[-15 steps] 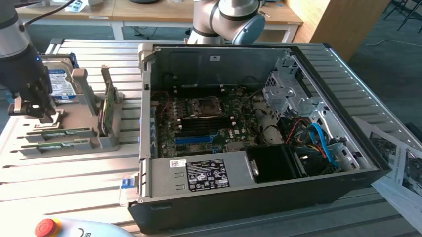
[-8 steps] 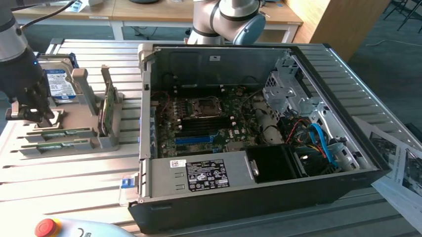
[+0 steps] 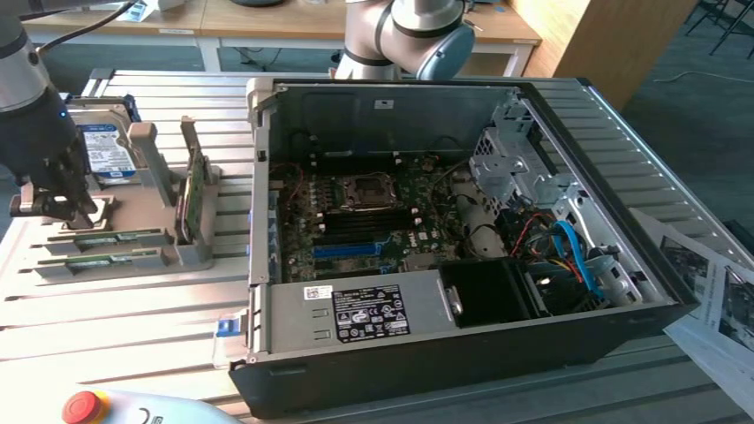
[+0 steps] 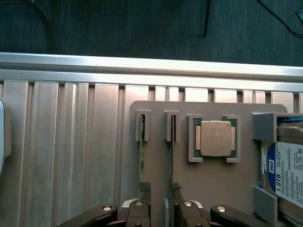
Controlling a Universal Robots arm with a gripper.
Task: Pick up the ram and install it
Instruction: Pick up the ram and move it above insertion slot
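Ram [image 4: 172,156] stands on edge in a slot of the matte grey holder [image 4: 213,189]. It is a slim green board seen edge-on, with a twin stick [image 4: 141,156] in the neighbouring slot. Just beside their near ends hangs the black tool [image 4: 161,187], its fingers slightly apart. A square silver processor [image 4: 216,138] sits in a recess of the holder, on the ribbed aluminium bench [image 4: 71,156].

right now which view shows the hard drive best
The exterior view: the drive stands upright with most of its label visible, the arm overlapping one edge. The wrist view catches just part of it, cut by the frame edge.
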